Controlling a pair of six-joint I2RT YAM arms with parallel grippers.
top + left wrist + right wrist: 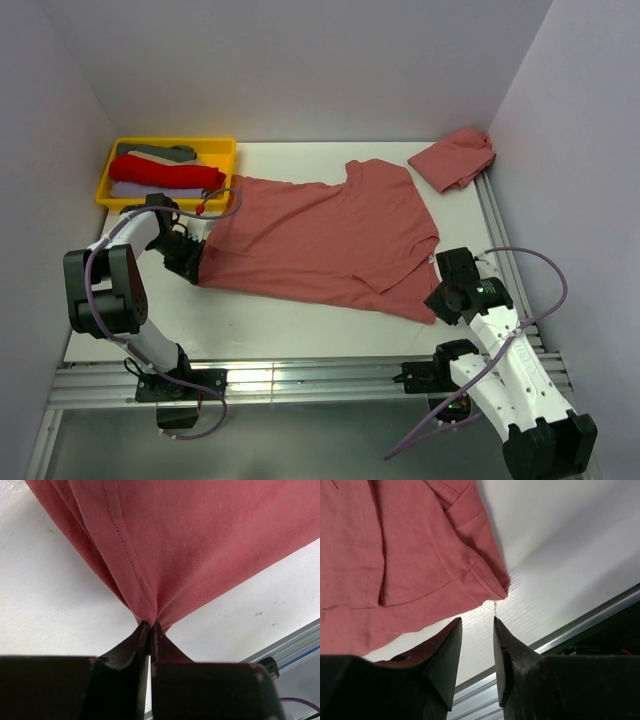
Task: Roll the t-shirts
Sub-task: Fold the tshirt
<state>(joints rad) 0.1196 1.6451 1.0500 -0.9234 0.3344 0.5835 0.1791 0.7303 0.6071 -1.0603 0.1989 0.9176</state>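
Pinched shut in the left gripper (151,625): bunched hem of the flat salmon-red t-shirt (320,235), spread mid-table (270,325). Parted, empty, just off its near right corner: right gripper (477,621). At far corners: yellow tray (222,152) holding folded clothes (165,172), left; crumpled second t-shirt (453,158), right.

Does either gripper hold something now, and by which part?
The left gripper pinches the spread t-shirt at a gathered bit of its edge. The right gripper is open and holds nothing.
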